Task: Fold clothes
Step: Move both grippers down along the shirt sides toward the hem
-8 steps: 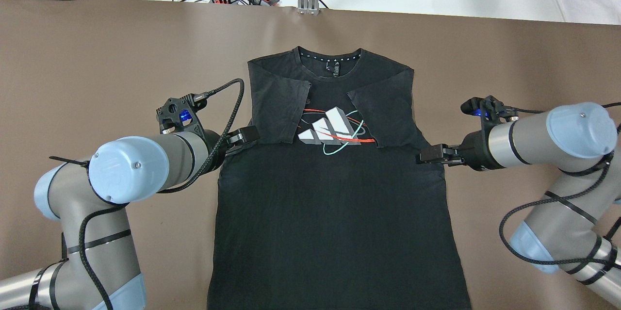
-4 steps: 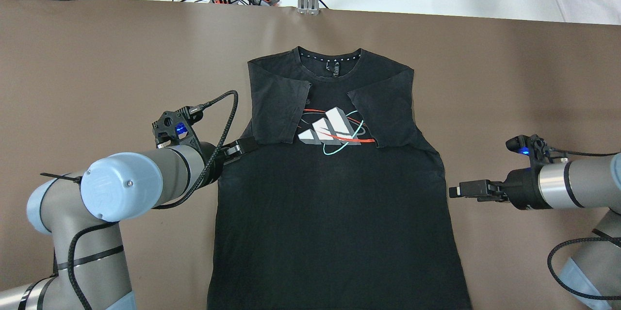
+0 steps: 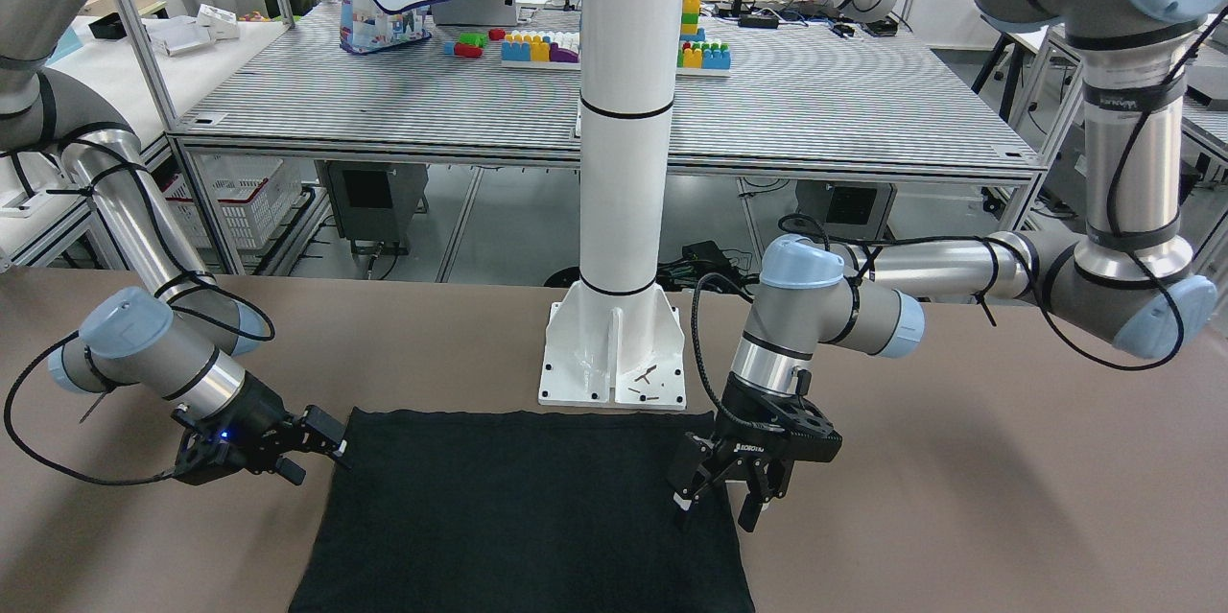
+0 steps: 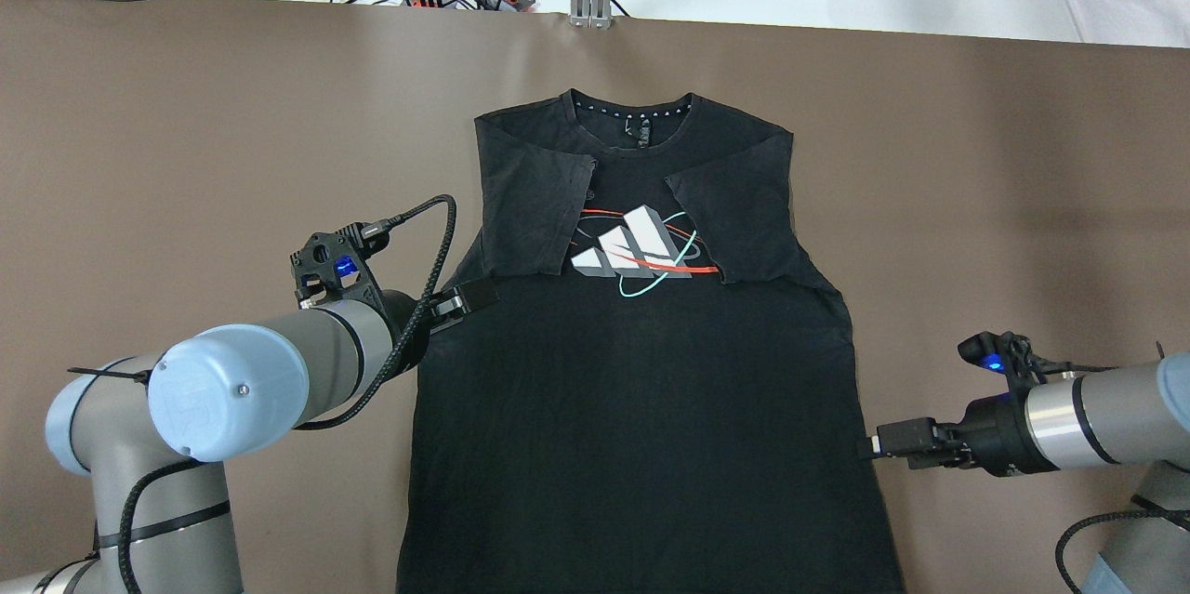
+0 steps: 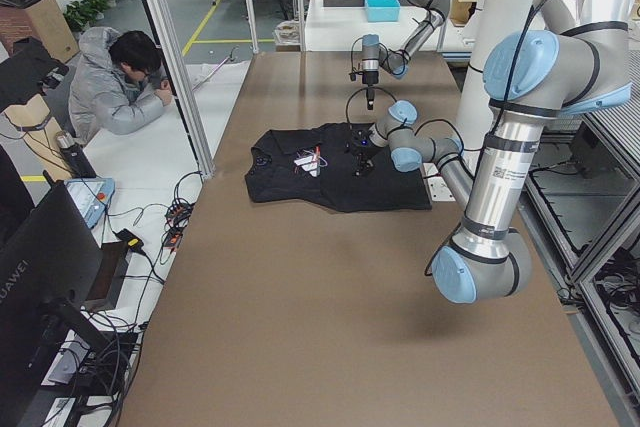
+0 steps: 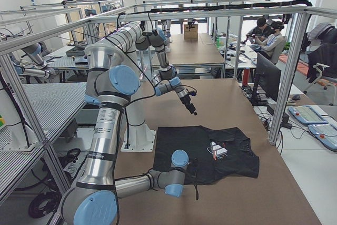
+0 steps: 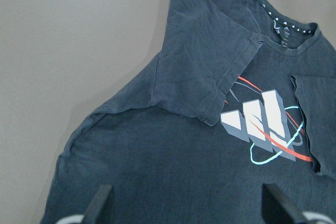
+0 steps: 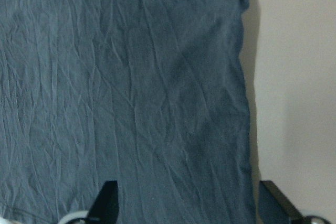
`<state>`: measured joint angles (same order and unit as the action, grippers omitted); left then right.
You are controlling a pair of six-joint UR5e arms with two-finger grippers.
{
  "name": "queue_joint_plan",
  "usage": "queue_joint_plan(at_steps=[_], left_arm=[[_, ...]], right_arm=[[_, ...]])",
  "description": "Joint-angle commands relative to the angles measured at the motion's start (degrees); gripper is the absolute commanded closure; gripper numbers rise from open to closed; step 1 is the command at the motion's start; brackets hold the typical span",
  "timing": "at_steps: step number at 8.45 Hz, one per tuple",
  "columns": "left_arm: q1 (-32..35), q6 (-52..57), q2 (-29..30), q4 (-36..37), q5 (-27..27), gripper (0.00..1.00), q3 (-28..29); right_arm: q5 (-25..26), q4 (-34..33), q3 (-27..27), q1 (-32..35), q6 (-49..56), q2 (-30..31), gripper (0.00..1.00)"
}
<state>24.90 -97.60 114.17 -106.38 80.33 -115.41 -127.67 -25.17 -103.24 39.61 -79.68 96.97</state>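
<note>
Tabletop (image 4: 186,111) brown, carrying one black shirt (image 4: 632,408) spread flat at its middle, front up, collar (image 4: 628,108) away from the robot, both short sleeves (image 4: 535,213) folded inward over the chest. Left hand (image 4: 474,297) at the shirt's left edge just below the folded sleeve, fingers spread, gripping nothing. Right hand (image 4: 874,443) just beside the shirt's right edge, nearer the hem, fingers also spread, gripping nothing. White three-bar logo (image 4: 637,255) with red and teal loops between the sleeves.

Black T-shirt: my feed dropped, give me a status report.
Left gripper open, right gripper open, one at each side edge. T-shirt flat, print up, sleeves folded in. No obstruction seen.
</note>
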Motion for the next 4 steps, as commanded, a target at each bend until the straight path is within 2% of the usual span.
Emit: queue_joint_plan(at_steps=[1, 4], left_arm=[[-0.21, 0.04, -0.18, 0.03, -0.53, 0.00, -0.08], [-0.21, 0.04, -0.62, 0.12, -1.49, 0.00, -0.08]], right_arm=[[-0.82, 0.56, -0.12, -6.11, -0.30, 2.17, 0.06], [-1.00, 2.14, -0.04, -8.93, -0.38, 5.07, 0.06]])
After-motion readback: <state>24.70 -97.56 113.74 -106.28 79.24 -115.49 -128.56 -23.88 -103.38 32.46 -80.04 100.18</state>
